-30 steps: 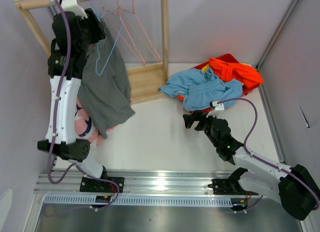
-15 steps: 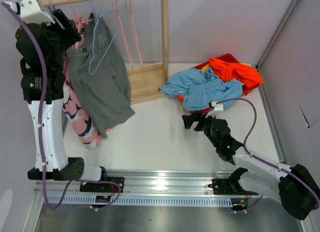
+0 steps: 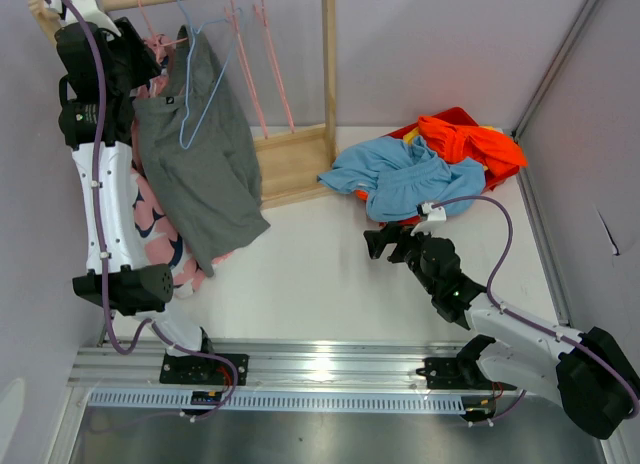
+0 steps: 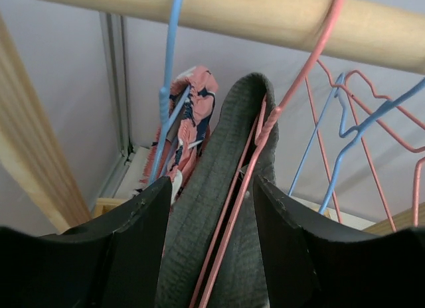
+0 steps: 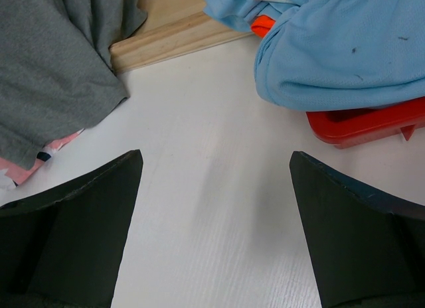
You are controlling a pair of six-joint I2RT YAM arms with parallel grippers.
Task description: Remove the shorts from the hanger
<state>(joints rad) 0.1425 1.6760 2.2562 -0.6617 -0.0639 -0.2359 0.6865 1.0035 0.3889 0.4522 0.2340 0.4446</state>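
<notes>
Overhead, the white table fills the floor of the view. At 11 o'clock stands the wooden rack, its round rail running across the top.

The grey shorts are the big item on that rack. They are plain charcoal and soft-looking, hanging from the rail at 11 o'clock and spilling down over the rack's base, with the hem on the table. Just left of them is a pink garment with a navy pattern, touching the shorts. At 2 o'clock lies a heap of pale blue cloth partly over orange cloth, half covering a red tray.

Now the left wrist view. The shorts' thick ribbed waistband is folded over a pink hanger, which hooks the rail at 12 o'clock. The left gripper has its open fingers short of the shorts, with the fabric beyond their tips. A blue hanger drops beside the patterned garment at 10 o'clock.

The right gripper is low over bare table just right of centre, jaws spread wide with nothing between them.

As for writing, there is one small white mark near the top of the shorts, too small to read.
</notes>
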